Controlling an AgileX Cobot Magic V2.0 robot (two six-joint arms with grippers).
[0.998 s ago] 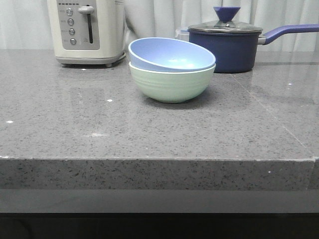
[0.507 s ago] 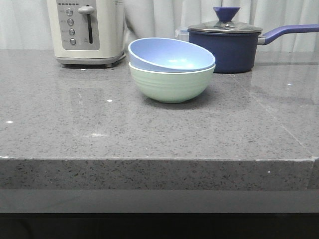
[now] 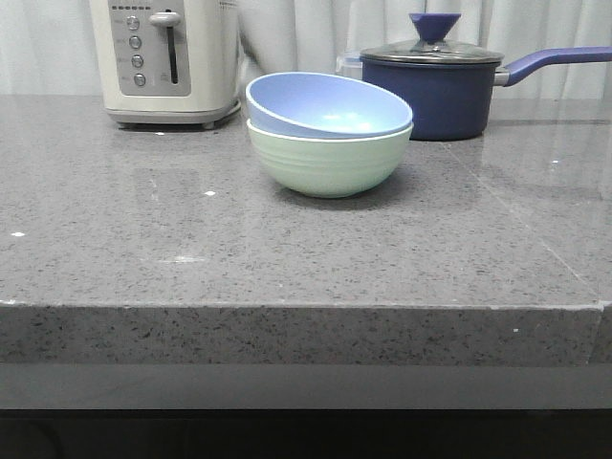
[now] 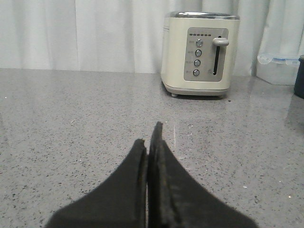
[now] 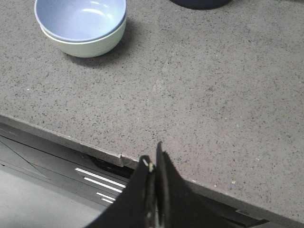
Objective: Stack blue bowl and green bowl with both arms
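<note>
The blue bowl [image 3: 325, 105] sits tilted inside the green bowl [image 3: 328, 164] at the middle back of the grey counter. The stack also shows in the right wrist view, blue bowl [image 5: 80, 18] in green bowl [image 5: 90, 46]. Neither arm shows in the front view. My left gripper [image 4: 148, 137] is shut and empty, low over bare counter, facing the toaster; the bowls are out of that view. My right gripper [image 5: 153, 154] is shut and empty, over the counter's front edge, well apart from the bowls.
A cream toaster [image 3: 164, 59] stands at the back left and shows in the left wrist view [image 4: 199, 54]. A dark navy lidded saucepan [image 3: 435, 84] with a long handle stands behind the bowls to the right. The counter's front edge [image 3: 306, 308] drops off.
</note>
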